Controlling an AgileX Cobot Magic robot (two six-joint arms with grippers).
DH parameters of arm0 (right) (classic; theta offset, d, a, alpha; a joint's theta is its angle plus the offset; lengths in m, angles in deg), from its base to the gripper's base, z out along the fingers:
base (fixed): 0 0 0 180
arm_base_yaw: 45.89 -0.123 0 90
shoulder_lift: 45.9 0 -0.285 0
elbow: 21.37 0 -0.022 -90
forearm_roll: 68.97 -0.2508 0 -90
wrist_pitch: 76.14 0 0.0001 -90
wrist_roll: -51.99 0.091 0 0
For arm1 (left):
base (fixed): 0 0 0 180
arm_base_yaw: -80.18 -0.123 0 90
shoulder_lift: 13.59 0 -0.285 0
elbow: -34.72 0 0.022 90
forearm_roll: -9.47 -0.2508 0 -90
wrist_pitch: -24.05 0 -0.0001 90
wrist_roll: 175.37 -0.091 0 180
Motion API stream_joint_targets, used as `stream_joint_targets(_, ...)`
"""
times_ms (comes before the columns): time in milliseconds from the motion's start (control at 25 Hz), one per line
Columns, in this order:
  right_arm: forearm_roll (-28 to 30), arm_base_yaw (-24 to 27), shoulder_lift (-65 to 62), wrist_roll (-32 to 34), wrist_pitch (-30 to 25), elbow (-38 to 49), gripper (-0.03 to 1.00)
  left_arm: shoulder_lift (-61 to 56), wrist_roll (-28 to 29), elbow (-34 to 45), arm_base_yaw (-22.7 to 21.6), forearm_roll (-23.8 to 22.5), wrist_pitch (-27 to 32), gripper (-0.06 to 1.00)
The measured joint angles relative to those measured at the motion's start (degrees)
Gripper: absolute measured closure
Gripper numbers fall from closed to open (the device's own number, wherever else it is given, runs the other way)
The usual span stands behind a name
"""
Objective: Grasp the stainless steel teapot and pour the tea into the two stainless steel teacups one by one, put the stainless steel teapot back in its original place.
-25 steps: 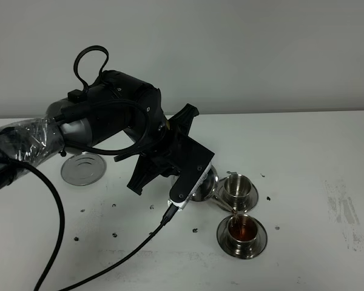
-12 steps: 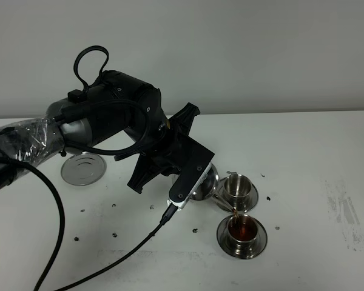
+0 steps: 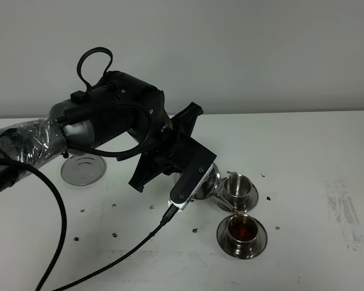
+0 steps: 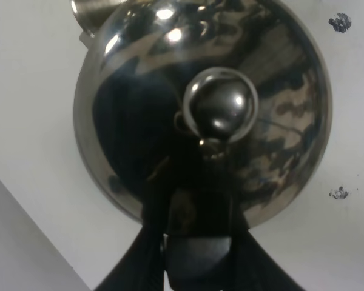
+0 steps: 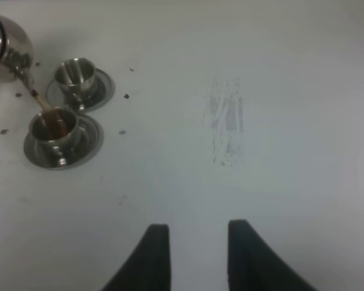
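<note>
My left gripper (image 4: 197, 233) is shut on the loop handle of the stainless steel teapot (image 4: 200, 103), which fills the left wrist view from above. In the high view the teapot (image 3: 207, 180) is tilted and mostly hidden behind the wrist. A thin brown stream runs from its spout into the near teacup (image 3: 242, 228), which holds tea and stands on its saucer. The far teacup (image 3: 236, 184) stands on its saucer just behind. The steel disc (image 3: 83, 169) lies bare at the left. The right wrist view shows the teapot (image 5: 5, 42), both cups (image 5: 51, 124) (image 5: 77, 75) and my open, empty right gripper (image 5: 197, 254).
Small dark specks dot the white table (image 3: 303, 151) around the cups. A grey smudge (image 3: 346, 209) marks the table at the right. A black cable (image 3: 109, 260) trails from the left wrist across the front of the table.
The left arm has shifted very slightly to the right with the teapot. Tea keeps running into the near cup. The right gripper's earlier position is not shown.
</note>
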Motion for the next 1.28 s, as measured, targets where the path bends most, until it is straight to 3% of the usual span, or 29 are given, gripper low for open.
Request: stream_joint_targets(1280,0.0,0.0,0.0,0.1,0.0,0.0,0.75,0.0,1.8,0.0,0.5,-0.6,-0.2,0.70)
